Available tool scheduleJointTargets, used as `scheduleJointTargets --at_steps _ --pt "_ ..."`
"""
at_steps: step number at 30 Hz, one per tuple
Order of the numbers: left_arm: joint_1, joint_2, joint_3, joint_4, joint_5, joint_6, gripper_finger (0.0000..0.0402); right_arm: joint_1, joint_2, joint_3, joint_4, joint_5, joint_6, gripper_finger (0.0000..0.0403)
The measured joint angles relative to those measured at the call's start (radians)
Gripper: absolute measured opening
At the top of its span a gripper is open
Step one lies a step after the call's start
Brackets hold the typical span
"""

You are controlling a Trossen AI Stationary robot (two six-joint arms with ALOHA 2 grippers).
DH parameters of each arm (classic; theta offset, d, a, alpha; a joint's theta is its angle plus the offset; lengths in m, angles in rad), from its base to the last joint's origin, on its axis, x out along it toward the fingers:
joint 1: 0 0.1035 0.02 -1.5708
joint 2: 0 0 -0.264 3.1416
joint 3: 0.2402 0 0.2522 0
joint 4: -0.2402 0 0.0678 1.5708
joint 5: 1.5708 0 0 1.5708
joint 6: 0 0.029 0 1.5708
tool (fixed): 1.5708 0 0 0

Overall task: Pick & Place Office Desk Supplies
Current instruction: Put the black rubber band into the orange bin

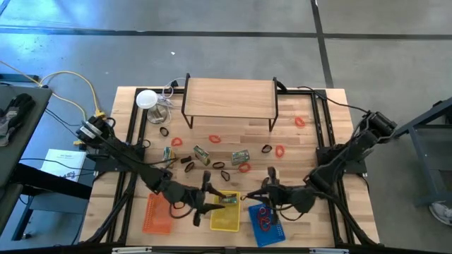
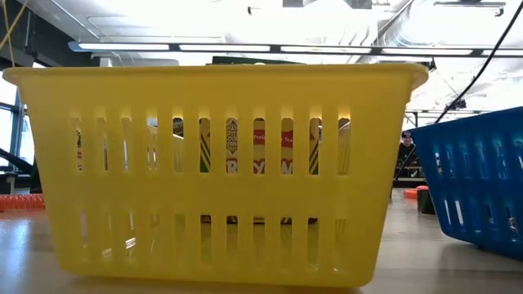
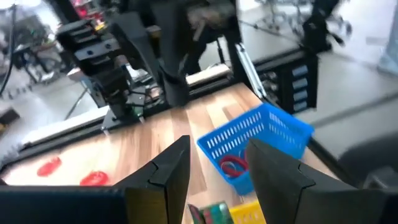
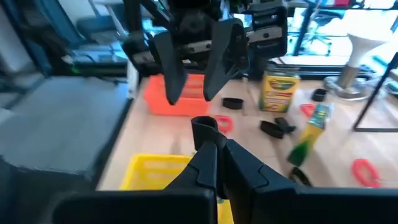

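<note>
Left gripper sits over the yellow basket at the near edge of the table, fingers parted with a clear gap, nothing visibly between them in the left wrist view; what looks like a green packet lies just below them beside the basket rim, mostly cut off by the frame edge. Right gripper hangs near the blue basket, fingers pressed together; a small dark loop is held in them, but the tips are hard to make out. Blue basket holds red rubber bands, count unclear from above. Orange basket sits left of the yellow one, partly covered by the left arm; contents cannot be told. Loose supplies are scattered mid-table in front of the wooden riser: red loops, black clips, green-and-silver packets, too small for detail. A white disc with clear wiring sits by the riser's left leg. The low view is nearly filled by the yellow basket wall; through its slots a crayon-like box shows in strips only, and both grippers are hidden there. The blue basket is cut off at that view's right edge.
</note>
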Motion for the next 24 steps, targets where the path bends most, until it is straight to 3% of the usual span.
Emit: scheduleJointTargets --at_steps 5,10,20,24 --pt "0.054 0.035 0.000 0.093 0.001 -0.198 0.0150 -0.029 0.033 0.000 0.033 0.009 -0.093 0.0003" --pt "0.087 0.038 0.000 0.091 0.000 -0.275 0.0150 -0.032 0.037 0.000 0.091 0.044 -0.164 0.0003" --pt "0.097 0.038 0.000 0.104 0.025 -0.287 0.0150 -0.073 0.037 0.000 0.097 0.058 -0.198 0.0003" --pt "0.100 0.038 0.000 0.103 0.025 -0.249 0.0150 -0.098 0.037 0.000 0.131 0.009 -0.196 0.0003"
